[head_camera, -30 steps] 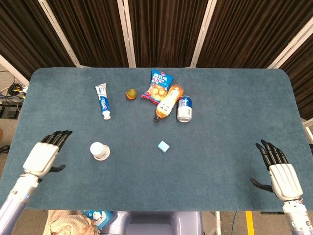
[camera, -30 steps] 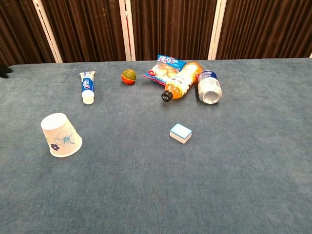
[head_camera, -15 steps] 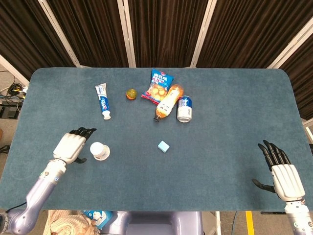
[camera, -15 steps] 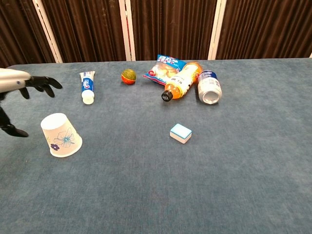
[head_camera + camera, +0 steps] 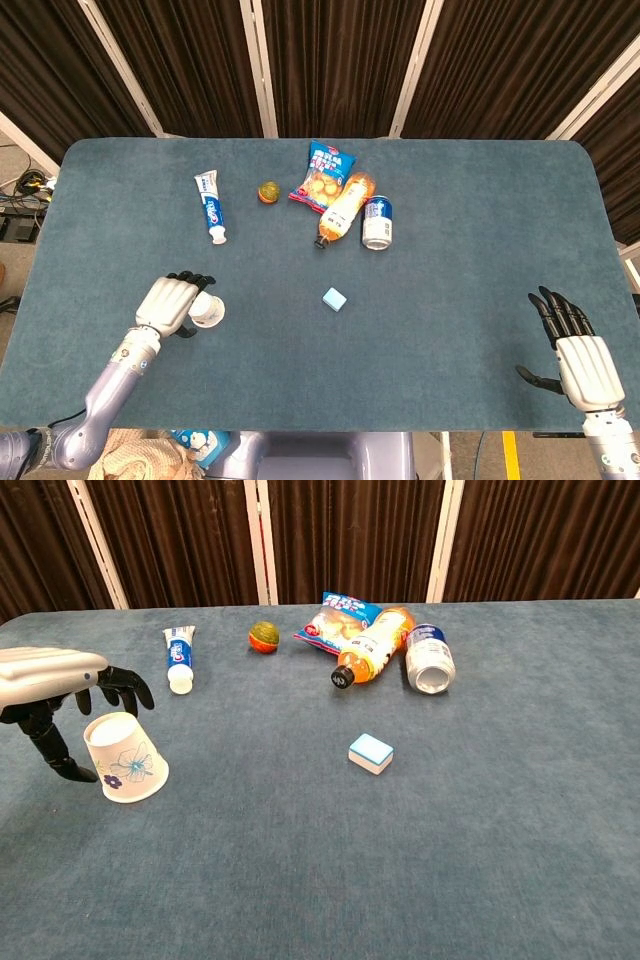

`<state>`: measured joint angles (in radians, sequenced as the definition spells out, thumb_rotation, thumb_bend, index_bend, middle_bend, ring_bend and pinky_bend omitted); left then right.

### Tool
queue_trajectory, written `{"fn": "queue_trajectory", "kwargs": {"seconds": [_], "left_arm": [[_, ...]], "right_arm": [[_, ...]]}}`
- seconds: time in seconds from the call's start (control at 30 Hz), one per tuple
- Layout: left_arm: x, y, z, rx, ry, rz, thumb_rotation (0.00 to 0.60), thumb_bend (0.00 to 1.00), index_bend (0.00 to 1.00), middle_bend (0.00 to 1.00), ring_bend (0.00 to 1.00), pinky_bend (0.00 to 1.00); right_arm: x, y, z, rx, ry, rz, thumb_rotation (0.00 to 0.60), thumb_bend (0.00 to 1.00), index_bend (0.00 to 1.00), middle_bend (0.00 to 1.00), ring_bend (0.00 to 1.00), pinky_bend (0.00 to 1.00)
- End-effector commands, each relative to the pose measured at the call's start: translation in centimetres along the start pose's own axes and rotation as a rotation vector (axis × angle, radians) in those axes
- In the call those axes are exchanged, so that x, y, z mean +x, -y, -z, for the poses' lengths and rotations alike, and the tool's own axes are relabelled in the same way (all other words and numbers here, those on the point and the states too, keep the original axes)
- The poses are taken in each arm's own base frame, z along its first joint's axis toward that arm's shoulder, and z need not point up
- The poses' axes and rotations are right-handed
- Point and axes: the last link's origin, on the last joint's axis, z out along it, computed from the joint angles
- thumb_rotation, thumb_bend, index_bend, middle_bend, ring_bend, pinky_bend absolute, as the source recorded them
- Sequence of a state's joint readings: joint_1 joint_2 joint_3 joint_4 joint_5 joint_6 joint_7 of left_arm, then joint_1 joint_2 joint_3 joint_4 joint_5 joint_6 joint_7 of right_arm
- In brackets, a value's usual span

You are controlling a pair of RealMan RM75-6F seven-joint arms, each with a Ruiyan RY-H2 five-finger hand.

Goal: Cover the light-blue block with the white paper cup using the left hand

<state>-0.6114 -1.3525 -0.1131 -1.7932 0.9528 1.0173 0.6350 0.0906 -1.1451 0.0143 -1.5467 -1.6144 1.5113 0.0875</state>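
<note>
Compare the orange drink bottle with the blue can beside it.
The orange drink bottle is longer and see-through with a black cap; the blue can is shorter, opaque, with a white end. In the chest view the bottle's cap points front-left, while the can's end faces the front. Both lie on their sides.

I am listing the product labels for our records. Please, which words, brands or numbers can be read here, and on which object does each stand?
Toothpaste tube: blue print, too small to read.
Snack bag: large letters at the top, too blurred to read.
Orange bottle: label unreadable.
Can: print unreadable.
White paper cup: only a flower drawing, no words.
Light-blue block: no text.
</note>
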Motion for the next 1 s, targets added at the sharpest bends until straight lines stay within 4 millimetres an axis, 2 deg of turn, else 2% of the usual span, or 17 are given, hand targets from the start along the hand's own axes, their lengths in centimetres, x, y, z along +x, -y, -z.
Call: {"fn": "queue_trajectory", "kwargs": {"seconds": [0.03, 0.17, 0.53, 0.6, 0.83, 0.87, 1.0], "left_arm": [[-0.1, -0.3, 0.2, -0.014, -0.017, 0.012, 0.6, 0.16, 0.32, 0.38, 0.3, 0.41], [0.2, -0.6, 0.5, -0.034, -0.03, 0.008, 0.6, 0.17, 0.34, 0.42, 0.32, 0.42], [1.9, -1.8, 0.8, -0.08, -0.059, 0.011, 0.6, 0.17, 0.34, 0.41, 0.33, 0.42], [3.4, -2.9, 0.3, -0.109, -0.096, 0.021, 0.6, 0.17, 0.34, 0.41, 0.33, 0.42], [6.4, -6.1, -1.4, -0.179, -0.173, 0.011, 0.6, 0.17, 0.35, 0.41, 0.33, 0.42], [6.9, -7.3, -2.0, -0.202, -0.189, 0.014, 0.6, 0.17, 0.35, 0.41, 0.33, 0.42], [7.4, -9.6, -3.8, -0.214, -0.192, 0.03, 0.6, 0.17, 0.35, 0.41, 0.33, 0.42]], "right_arm": [[0.0, 0.0, 0.0, 0.001, 0.0, 0.0, 0.6, 0.09, 0.0, 0.0, 0.0, 0.12], [0.0, 0.0, 0.0, 0.001, -0.001, 0.0, 0.6, 0.09, 0.0, 0.0, 0.0, 0.12], [-0.1, 0.1, 0.0, 0.004, 0.0, 0.002, 0.6, 0.09, 0.0, 0.0, 0.0, 0.11], [0.0, 0.2, 0.0, 0.004, 0.0, -0.002, 0.6, 0.09, 0.0, 0.0, 0.0, 0.12], [0.0, 0.2, 0.0, 0.002, 0.001, -0.011, 0.6, 0.09, 0.0, 0.0, 0.0, 0.12], [0.0, 0.2, 0.0, 0.001, 0.002, -0.015, 0.6, 0.09, 0.0, 0.0, 0.0, 0.12], [0.1, 0.2, 0.0, 0.003, 0.003, -0.026, 0.6, 0.09, 0.0, 0.0, 0.0, 0.12]]}}
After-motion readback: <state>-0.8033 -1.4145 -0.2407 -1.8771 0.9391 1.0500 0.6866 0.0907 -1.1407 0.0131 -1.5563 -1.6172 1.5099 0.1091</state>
